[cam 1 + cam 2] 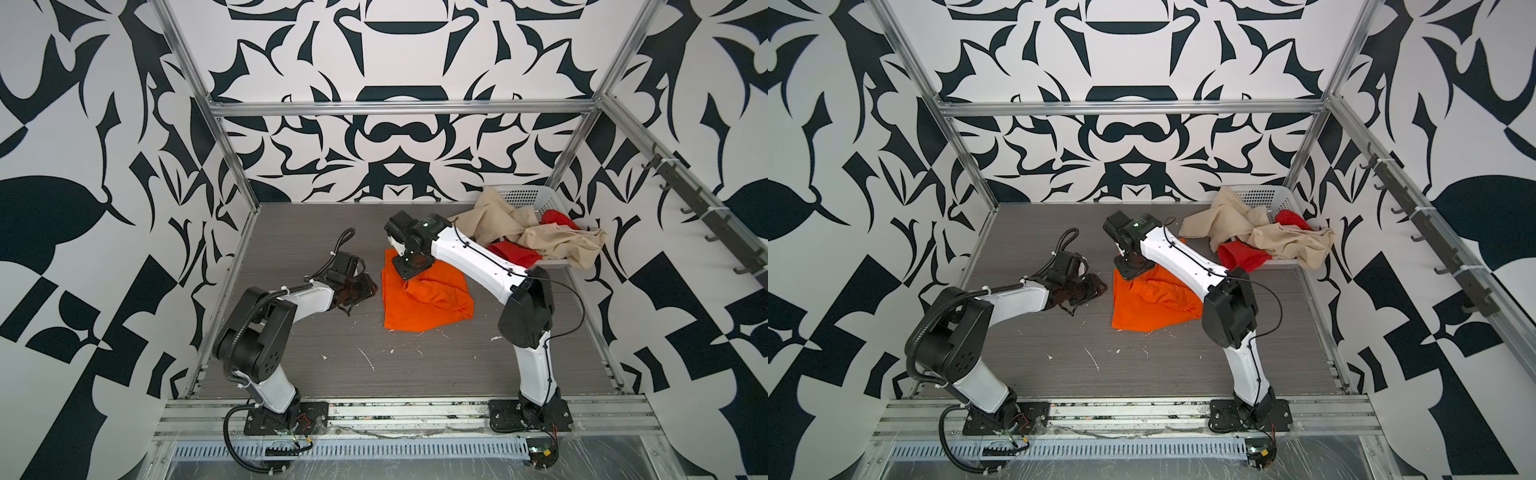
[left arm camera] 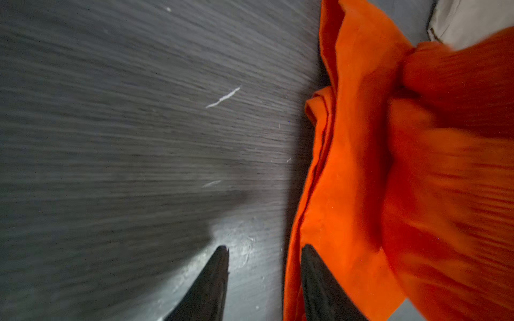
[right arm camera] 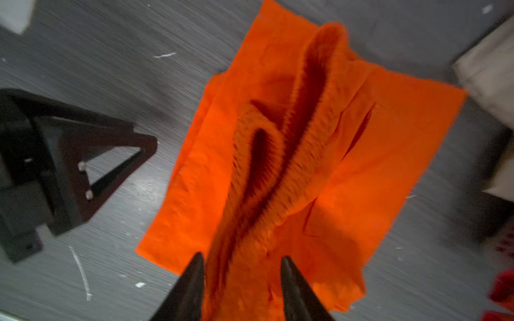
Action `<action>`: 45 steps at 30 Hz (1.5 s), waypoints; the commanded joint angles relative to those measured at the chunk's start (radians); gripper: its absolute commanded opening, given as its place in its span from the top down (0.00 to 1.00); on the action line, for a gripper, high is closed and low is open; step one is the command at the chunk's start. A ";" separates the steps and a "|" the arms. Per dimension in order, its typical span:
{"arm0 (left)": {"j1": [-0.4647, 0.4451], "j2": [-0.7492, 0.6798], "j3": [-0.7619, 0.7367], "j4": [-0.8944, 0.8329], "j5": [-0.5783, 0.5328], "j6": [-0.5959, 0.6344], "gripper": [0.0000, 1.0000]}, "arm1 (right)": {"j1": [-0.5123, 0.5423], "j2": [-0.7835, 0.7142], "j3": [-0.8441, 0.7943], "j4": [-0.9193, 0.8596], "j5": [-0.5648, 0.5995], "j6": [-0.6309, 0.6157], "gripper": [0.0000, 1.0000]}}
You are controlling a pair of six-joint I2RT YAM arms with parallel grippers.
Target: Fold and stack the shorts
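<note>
Orange shorts (image 1: 415, 309) lie mid-table, with the right gripper (image 3: 242, 259) over them and the left gripper (image 2: 264, 250) at their edge.

In both top views the orange shorts (image 1: 1150, 309) lie partly folded on the grey table (image 1: 311, 353), with a rumpled hump on top. The right claw points down over the end of the hump, its jaws apart. In the right wrist view the raised waistband fold runs up between the fingertips; blur hides whether it touches them. The left claw sits low just beside the shorts' left edge with its jaws apart: one fingertip is over bare table, the other over the cloth's border. Beige shorts (image 1: 552, 241) and red shorts (image 1: 513, 253) spill from the white basket (image 1: 528, 197) at the far right corner, well apart from both claws.
</note>
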 commanded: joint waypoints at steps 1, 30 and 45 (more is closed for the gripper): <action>0.005 -0.099 0.030 -0.084 -0.046 0.016 0.50 | -0.005 -0.074 0.034 0.070 -0.097 0.028 0.40; -0.011 0.125 0.057 0.125 0.083 -0.110 0.46 | -0.104 0.052 -0.110 0.344 -0.154 0.121 0.33; -0.012 0.178 0.054 0.193 0.080 -0.111 0.84 | -0.104 0.276 0.079 0.315 -0.157 0.121 0.67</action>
